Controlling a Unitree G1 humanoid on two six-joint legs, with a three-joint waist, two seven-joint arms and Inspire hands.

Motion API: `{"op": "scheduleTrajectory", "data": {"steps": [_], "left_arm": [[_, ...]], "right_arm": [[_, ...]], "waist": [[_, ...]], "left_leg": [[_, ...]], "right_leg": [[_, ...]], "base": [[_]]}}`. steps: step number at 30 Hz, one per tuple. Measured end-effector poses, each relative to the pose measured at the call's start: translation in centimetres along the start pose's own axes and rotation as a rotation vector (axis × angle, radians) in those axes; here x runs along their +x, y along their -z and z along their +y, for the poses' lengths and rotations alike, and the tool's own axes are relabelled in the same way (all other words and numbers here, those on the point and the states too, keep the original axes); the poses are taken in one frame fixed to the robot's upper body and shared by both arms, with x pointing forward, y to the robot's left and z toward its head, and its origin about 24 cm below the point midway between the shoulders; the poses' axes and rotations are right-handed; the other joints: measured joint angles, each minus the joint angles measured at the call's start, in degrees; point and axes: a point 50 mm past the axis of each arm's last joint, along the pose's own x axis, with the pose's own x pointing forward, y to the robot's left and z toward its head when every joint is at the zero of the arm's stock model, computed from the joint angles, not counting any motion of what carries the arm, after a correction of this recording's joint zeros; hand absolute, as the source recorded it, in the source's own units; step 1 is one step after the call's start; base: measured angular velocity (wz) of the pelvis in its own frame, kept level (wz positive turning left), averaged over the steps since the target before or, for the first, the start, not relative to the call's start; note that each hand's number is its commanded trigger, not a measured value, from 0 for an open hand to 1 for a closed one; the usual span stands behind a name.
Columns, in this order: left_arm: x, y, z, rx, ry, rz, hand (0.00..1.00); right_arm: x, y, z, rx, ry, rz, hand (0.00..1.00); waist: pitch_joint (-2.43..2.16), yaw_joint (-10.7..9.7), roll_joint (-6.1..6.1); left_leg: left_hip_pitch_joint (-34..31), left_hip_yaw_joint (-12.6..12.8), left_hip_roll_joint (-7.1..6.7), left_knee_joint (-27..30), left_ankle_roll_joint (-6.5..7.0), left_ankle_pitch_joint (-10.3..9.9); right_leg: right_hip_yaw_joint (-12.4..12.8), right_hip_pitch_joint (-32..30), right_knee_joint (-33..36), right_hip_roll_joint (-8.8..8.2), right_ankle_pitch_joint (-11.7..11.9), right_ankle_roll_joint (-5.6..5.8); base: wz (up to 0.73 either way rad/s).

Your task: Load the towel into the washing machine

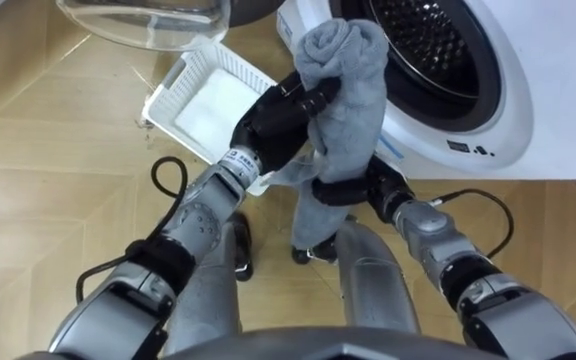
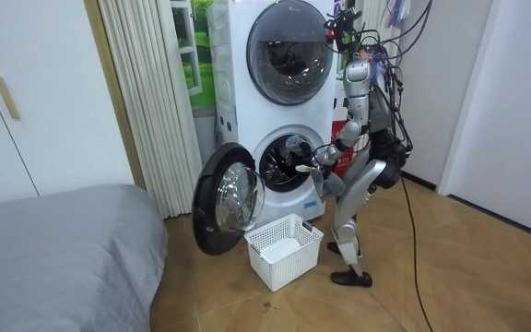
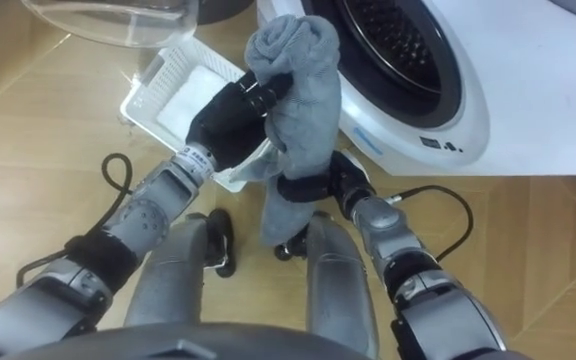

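Observation:
A grey towel point(image 1: 343, 95) hangs bunched between both hands, just in front of the washing machine's open drum point(image 1: 423, 50). My left hand point(image 1: 278, 115) grips it near the top with curled fingers. My right hand point(image 1: 343, 190) is wrapped round its lower part. The towel's top fold sits level with the drum's rim, and its tail droops toward the floor. In the room view I stand bent at the lower washing machine point(image 2: 289, 171), arms held out at the drum mouth, the round door point(image 2: 227, 198) swung open to the room view's left.
A white plastic laundry basket point(image 1: 203, 95) stands on the wooden floor in front of the machine, beside the open glass door point(image 1: 148, 22). A second machine point(image 2: 289, 41) is stacked above. A bed with a grey cover point(image 2: 58, 249) fills the room view's lower left.

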Motion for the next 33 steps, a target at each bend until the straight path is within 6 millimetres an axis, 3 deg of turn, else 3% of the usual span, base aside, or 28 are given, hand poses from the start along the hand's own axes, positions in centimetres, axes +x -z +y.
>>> {"op": "scheduleTrajectory", "data": {"steps": [6,9,12,17,21,27,33], "left_arm": [[-1.4,0.6,2.0,-0.085,-0.090,-0.005,0.00],[-3.0,0.5,4.3,-0.106,-0.194,-0.021,0.00],[-4.0,0.8,5.3,-0.112,-0.251,-0.013,0.00],[-5.7,0.8,7.3,-0.119,-0.400,-0.017,0.00],[-6.9,1.0,8.3,-0.076,-0.496,-0.004,0.00],[-6.9,1.2,8.4,-0.029,-0.549,0.031,0.00],[-7.3,1.0,8.7,-0.005,-0.596,0.043,0.00]], "right_arm": [[-0.3,1.3,-0.3,0.018,0.016,0.069,1.00],[-0.7,2.1,-1.1,0.029,0.051,0.107,1.00],[-0.9,2.3,-1.5,0.027,0.071,0.116,1.00],[-1.1,2.7,-2.2,0.073,0.115,0.136,1.00],[-1.2,2.8,-2.8,0.170,0.158,0.137,1.00],[-1.3,2.7,-4.2,0.298,0.214,0.162,1.00],[-1.6,2.1,-6.3,0.396,0.279,0.154,1.00]], "waist": [[0.07,2.47,0.10],[0.15,3.44,0.21],[0.26,4.31,0.39],[0.32,5.72,0.49],[0.32,5.97,0.49],[0.35,6.01,0.46],[0.66,5.77,-0.07]], "left_leg": [[0.18,-0.01,-0.07,-1.52,-0.42,0.32],[0.14,-0.24,-0.15,-1.94,-0.49,0.35],[0.00,-0.33,-0.17,-2.02,-0.50,0.35],[0.11,-0.97,-0.96,-2.28,-0.66,0.50],[-0.02,-1.17,-1.05,-2.29,-0.56,0.59],[-0.37,-1.62,-1.56,-2.63,-0.40,1.13],[-0.50,-1.98,-2.10,-2.96,-0.35,1.56]], "right_leg": [[-0.11,-0.15,-0.77,0.11,-0.18,-0.32],[-0.23,-0.20,-0.55,0.17,-0.27,-0.46],[-0.29,-0.27,-0.72,0.22,-0.27,-0.46],[-0.30,-0.19,-0.69,-0.23,-0.52,-0.27],[-0.51,-0.13,-0.51,-0.38,-0.53,-0.23],[-1.39,-0.18,-0.62,-1.17,-0.65,-0.25],[-1.82,-0.22,-0.48,-1.75,-0.66,-0.24]], "base": [[0.00],[0.04],[0.00],[0.06],[0.04],[0.09],[0.05]]}}
